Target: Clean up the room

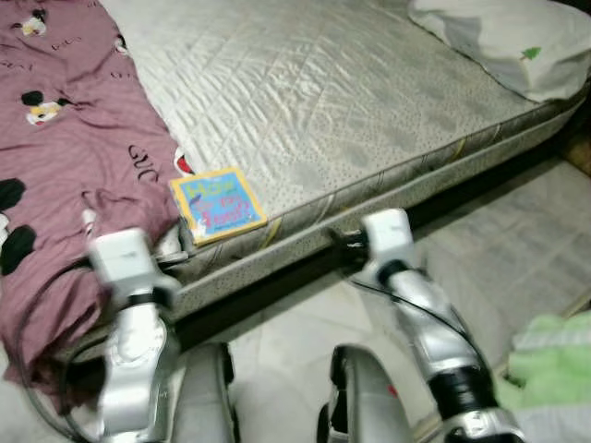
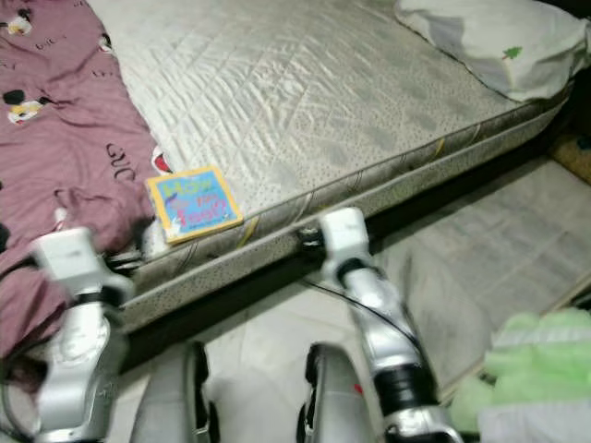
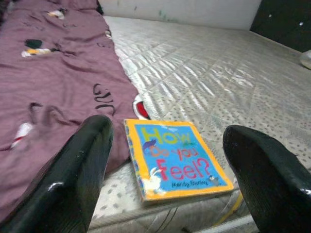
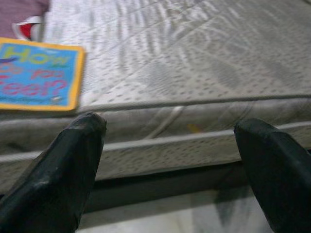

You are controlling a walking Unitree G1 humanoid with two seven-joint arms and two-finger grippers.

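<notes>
One yellow-bordered blue book [image 1: 218, 205], flat at mattress [image 1: 369, 111] edge

So the mattress [image 1: 305, 101] is the anchor here. A book [image 1: 218, 205] lies flat right at its near edge, and a blanket [image 1: 65, 138] is spread over its left part, just left of the book and draping off the near edge. A pillow [image 1: 508, 41] sits at the mattress's far right corner. Bare tiled floor lies to its right.

blue, yellow-edged book [image 1: 218, 205], mauve cartoon-print blanket [image 1: 65, 138], grey quilted mattress [image 1: 314, 92], white pillow [image 1: 517, 41].
</notes>
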